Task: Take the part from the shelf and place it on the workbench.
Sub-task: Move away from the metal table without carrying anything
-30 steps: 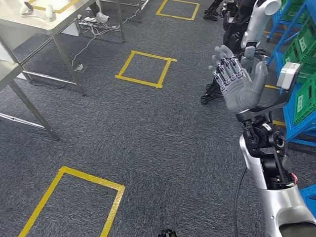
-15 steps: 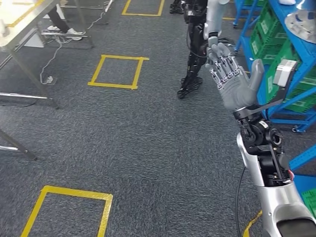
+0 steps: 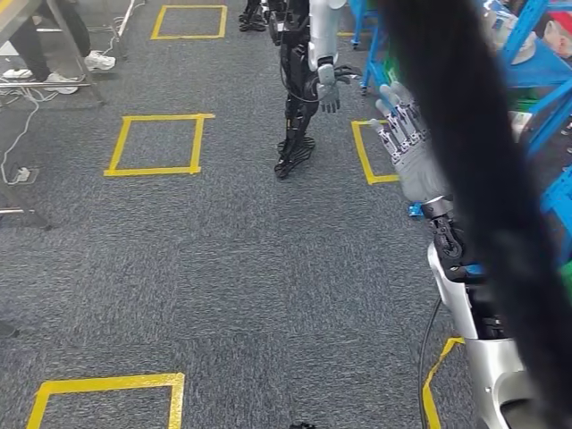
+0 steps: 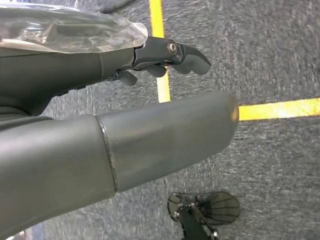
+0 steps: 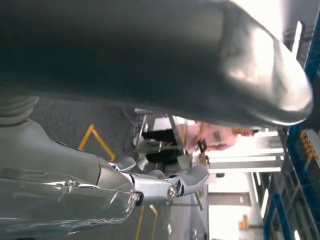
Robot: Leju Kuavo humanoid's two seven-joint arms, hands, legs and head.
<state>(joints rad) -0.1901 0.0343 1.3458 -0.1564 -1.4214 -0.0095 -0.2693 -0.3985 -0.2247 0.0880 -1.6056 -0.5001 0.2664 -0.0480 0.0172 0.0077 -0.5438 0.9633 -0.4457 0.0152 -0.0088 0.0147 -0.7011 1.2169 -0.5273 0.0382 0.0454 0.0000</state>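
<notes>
Grey many-fingered right hand (image 3: 411, 147): raised, fingers apart, empty, beside blue metal shelf (image 3: 533, 54). Left hand (image 4: 113, 145): fingers apart, empty.

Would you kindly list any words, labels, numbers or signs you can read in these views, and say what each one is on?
No text can be read in any view.
Blue shelf: the things on it are blurred and partly hidden by a dark object close to the head camera; no label is legible.
Yellow tape squares on the floor: plain outlines, no lettering.
Right hand and left hand: no markings legible.
</notes>
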